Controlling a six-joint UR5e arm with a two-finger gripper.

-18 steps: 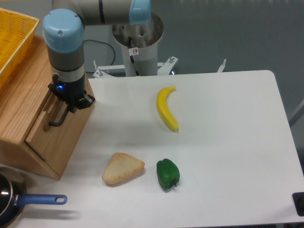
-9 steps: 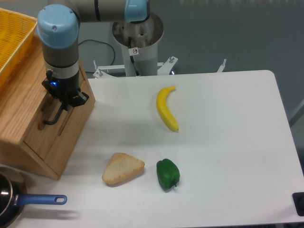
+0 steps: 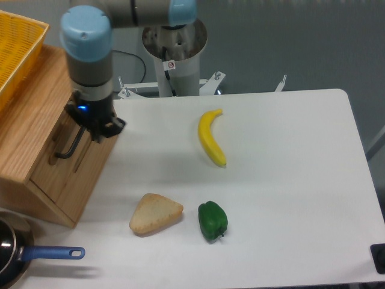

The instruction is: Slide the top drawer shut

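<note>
top drawer (image 3: pixel 53 158) flush with cabinet, pincer (image 3: pixel 96 131) beside handle

We see the wooden drawer cabinet (image 3: pixel 42 150) at the table's (image 3: pixel 289 198) nine o'clock edge, with the top drawer (image 3: pixel 60 141) on its face towards three o'clock; the gripper (image 3: pixel 96 129) sits just beside the drawer's handle (image 3: pixel 67 146); a basket (image 3: pixel 15 51) rests on the cabinet at eleven o'clock; the banana (image 3: pixel 210 137) lies near centre, towards twelve; the bread slice (image 3: pixel 154 214) and bell pepper (image 3: pixel 212 221) lie side by side at six o'clock, bread leftmost; a pan (image 3: pixel 24 256) lies at seven o'clock, before the cabinet.
</note>
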